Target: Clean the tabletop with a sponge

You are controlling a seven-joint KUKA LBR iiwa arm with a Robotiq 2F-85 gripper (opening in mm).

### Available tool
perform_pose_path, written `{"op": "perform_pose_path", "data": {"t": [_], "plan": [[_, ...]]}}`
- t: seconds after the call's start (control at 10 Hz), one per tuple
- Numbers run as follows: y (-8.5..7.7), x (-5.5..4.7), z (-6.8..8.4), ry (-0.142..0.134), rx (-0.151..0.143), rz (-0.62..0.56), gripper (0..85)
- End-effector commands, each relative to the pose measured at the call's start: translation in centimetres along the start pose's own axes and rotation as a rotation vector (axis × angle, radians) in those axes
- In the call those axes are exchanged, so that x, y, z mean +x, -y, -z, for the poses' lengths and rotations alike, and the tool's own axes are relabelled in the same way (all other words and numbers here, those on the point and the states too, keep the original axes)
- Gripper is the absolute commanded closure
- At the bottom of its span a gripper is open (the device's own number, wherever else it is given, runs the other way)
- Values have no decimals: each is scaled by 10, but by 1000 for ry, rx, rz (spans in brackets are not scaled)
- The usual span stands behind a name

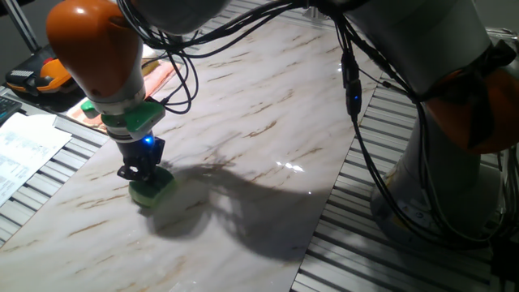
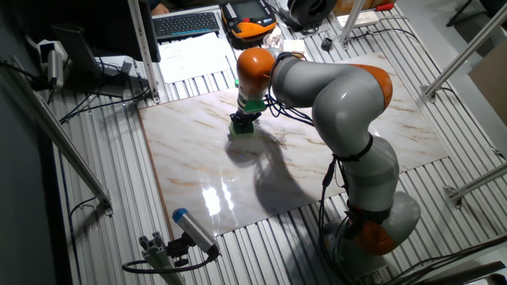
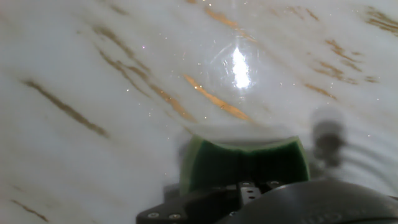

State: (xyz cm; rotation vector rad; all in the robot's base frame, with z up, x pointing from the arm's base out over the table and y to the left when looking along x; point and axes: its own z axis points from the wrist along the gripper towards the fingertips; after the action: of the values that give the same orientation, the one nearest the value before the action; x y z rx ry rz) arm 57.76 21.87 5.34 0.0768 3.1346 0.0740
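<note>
The white marble-look tabletop (image 1: 268, 138) with thin brown veins fills the middle of both fixed views (image 2: 317, 158). The small green sponge (image 1: 152, 190) is held just above it near the left side, and it also shows in the other fixed view (image 2: 242, 130) and in the hand view (image 3: 245, 163). My gripper (image 1: 144, 174) stands straight down over the sponge, shut on it and holding it above the slab. In the hand view the fingers are mostly hidden behind the black hand body; the sponge's dark green side faces the camera.
Grey slatted metal (image 1: 397, 243) surrounds the slab. An orange striped cloth (image 1: 162, 77) lies past the slab's far left edge. Papers (image 1: 24, 146) and an orange-black handheld device (image 1: 40, 77) lie at the left. The arm's base (image 2: 372, 222) stands at the slab's near edge.
</note>
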Motion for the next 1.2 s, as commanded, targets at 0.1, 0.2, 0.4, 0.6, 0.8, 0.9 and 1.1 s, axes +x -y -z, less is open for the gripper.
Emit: {"op": "perform_pose_path", "data": {"t": [0.1,0.2,0.4,0.6,0.8,0.9,1.1], "plan": [[-4,0,3,4,24,-2,850],[-4,0,3,4,20,-2,850],[-4,0,2,4,17,-1,850],[-4,0,2,19,4,-20,850],[-4,0,2,19,-21,-77,850],[-4,0,2,14,-32,-82,850],[-4,0,2,0,-62,-104,850]]}}
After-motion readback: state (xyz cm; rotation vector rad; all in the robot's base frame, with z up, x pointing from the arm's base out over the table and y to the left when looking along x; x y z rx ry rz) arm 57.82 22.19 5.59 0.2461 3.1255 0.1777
